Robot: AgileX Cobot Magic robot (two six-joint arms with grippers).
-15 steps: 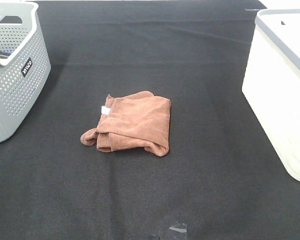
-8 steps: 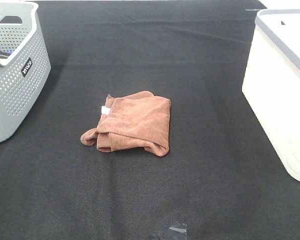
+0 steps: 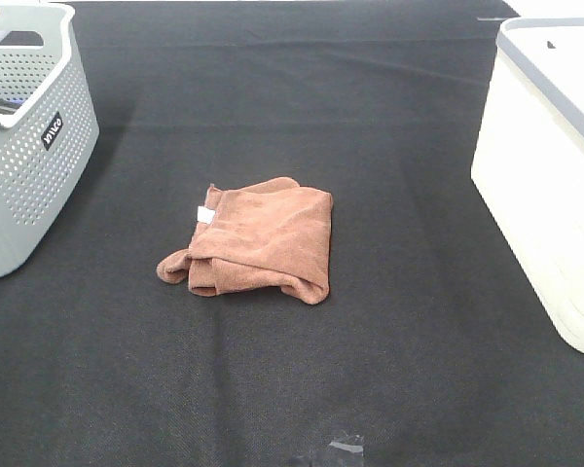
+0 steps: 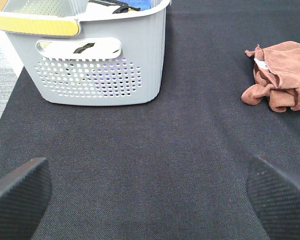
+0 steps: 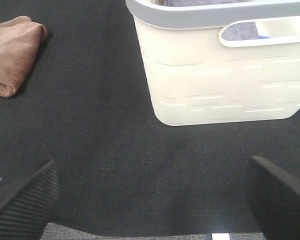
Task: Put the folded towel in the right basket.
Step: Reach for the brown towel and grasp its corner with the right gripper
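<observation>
Folded towel (image 3: 263,240) flat on tabletop (image 3: 389,117). White basket (image 3: 535,195) well right of towel. L pincer (image 4: 150,196) & R pincer (image 5: 151,198) both spread wide, empty.

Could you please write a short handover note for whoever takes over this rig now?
Left gripper: open, empty, facing the grey basket.
Right gripper: open, empty, facing the white right basket.
Folded towel: on the black mat between the baskets, touching neither.
Done: nothing yet.
Left: grasp the towel, lift it, drop it in the right basket.
</observation>
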